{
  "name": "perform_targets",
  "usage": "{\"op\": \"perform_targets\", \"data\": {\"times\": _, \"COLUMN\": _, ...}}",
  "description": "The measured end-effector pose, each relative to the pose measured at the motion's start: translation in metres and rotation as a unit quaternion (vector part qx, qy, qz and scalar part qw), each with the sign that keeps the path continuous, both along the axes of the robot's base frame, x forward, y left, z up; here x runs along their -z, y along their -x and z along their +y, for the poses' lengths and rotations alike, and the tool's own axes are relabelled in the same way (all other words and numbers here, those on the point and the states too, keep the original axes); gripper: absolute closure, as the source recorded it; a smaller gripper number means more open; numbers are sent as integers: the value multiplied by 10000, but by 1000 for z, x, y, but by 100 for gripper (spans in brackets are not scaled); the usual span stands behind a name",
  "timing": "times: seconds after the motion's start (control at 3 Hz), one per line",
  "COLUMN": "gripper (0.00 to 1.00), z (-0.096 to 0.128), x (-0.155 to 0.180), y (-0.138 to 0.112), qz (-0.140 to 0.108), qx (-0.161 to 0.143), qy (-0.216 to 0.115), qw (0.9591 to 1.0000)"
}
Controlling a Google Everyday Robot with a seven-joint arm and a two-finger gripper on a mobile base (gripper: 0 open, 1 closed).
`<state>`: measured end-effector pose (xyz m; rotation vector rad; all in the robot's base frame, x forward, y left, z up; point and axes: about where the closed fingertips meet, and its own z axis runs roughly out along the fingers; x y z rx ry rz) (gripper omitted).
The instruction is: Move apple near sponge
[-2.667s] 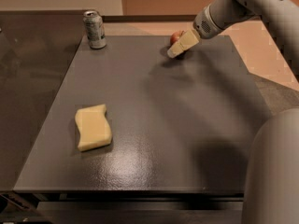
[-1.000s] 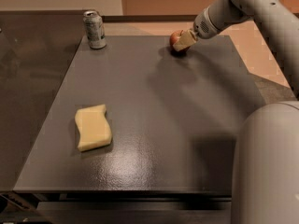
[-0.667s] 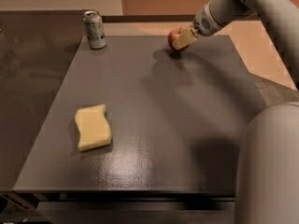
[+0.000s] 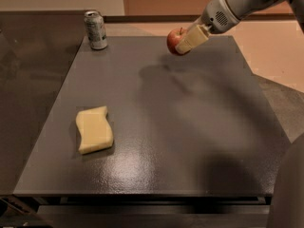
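Observation:
The red apple (image 4: 174, 40) hangs in the air above the far part of the dark grey table (image 4: 190, 127), held by my gripper (image 4: 183, 45). The cream fingers (image 4: 191, 39) are shut on the apple's right side, and the arm reaches in from the upper right. The apple's shadow falls on the table below and to the left of it. The pale yellow sponge (image 4: 94, 129) lies flat at the front left of the table, far from the apple.
A silver drink can (image 4: 96, 29) stands upright at the table's far left corner. The table's right edge runs beside a pale floor. Part of my grey body (image 4: 290, 189) fills the lower right corner.
My gripper closed on the apple at the far edge, lifted it off the table and carried it a little to the left. The sponge and the can have not moved.

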<state>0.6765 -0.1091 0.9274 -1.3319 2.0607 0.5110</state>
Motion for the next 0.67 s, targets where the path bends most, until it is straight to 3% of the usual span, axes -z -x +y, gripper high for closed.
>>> {"op": "perform_targets", "data": {"times": 0.33, "gripper": 100, "z": 16, "x": -19, "y": 52, "qz": -48, "qx": -616, "qy": -153, "qw": 9980}}
{"op": "perform_targets", "data": {"times": 0.67, "gripper": 100, "z": 39, "x": -25, "y": 103, "qz": -117, "qx": -1236, "qy": -248, "qw": 9920}}
